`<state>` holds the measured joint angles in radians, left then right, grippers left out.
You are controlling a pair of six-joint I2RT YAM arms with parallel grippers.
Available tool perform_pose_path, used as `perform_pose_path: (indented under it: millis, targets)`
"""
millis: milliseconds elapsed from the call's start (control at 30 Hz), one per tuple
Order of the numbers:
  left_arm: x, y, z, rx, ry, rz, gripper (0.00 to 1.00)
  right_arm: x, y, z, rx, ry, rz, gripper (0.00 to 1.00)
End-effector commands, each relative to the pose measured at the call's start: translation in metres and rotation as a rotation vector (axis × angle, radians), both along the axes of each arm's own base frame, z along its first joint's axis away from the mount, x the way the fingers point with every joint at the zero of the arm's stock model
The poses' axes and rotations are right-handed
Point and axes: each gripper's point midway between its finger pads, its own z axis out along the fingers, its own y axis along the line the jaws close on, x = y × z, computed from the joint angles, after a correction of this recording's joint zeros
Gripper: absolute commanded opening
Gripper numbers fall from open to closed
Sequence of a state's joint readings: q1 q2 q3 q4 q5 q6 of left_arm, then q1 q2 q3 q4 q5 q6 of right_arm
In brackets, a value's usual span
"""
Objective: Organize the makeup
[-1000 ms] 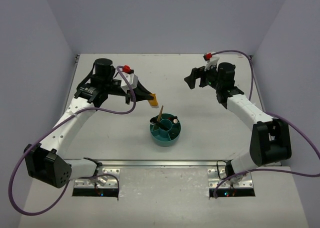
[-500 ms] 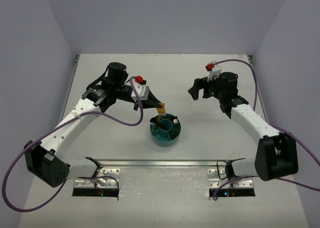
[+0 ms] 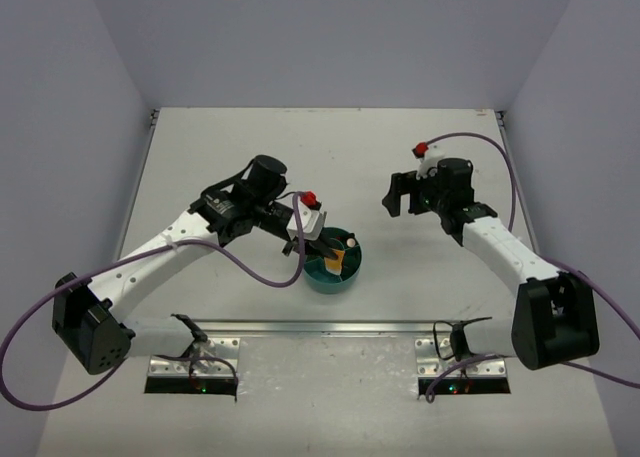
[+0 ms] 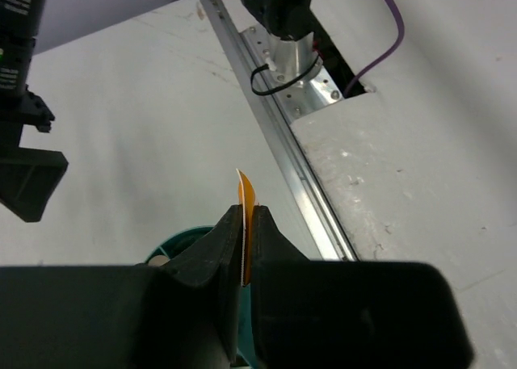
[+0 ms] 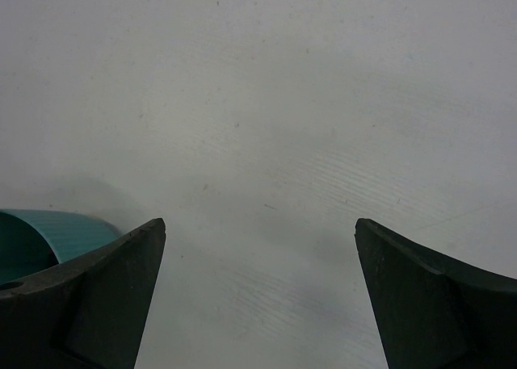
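My left gripper (image 3: 322, 249) hangs over the teal divided bowl (image 3: 345, 277) and is shut on the thin orange-and-white packet (image 3: 334, 263). In the left wrist view the packet (image 4: 246, 193) stands on edge between the closed fingertips of the left gripper (image 4: 245, 214), above the bowl's rim (image 4: 179, 241). A small pale round item (image 3: 351, 242) lies in the bowl. My right gripper (image 3: 398, 193) is open and empty above bare table, to the right of and behind the bowl. In its own view the right gripper (image 5: 258, 233) spans bare table. The brushes, pencils, gold tube and compacts are not visible.
A metal rail (image 3: 330, 328) runs along the table's near edge between the arm bases, and also shows in the left wrist view (image 4: 283, 143). A slice of the bowl (image 5: 44, 238) shows at the left of the right wrist view. Purple cables trail from both arms.
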<state>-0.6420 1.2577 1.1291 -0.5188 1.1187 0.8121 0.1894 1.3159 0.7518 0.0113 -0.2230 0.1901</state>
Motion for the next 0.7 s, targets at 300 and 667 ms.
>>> perform_pose_path:
  millis: [300,667]
  targets:
    - [0.012,0.0,-0.04,-0.002,-0.148,0.089,0.0,-0.046,-0.014,0.0,0.073,0.005,-0.117,0.99]
    - [0.015,0.001,-0.081,0.015,-0.216,0.074,0.0,-0.07,-0.033,0.002,0.028,-0.045,-0.169,0.99]
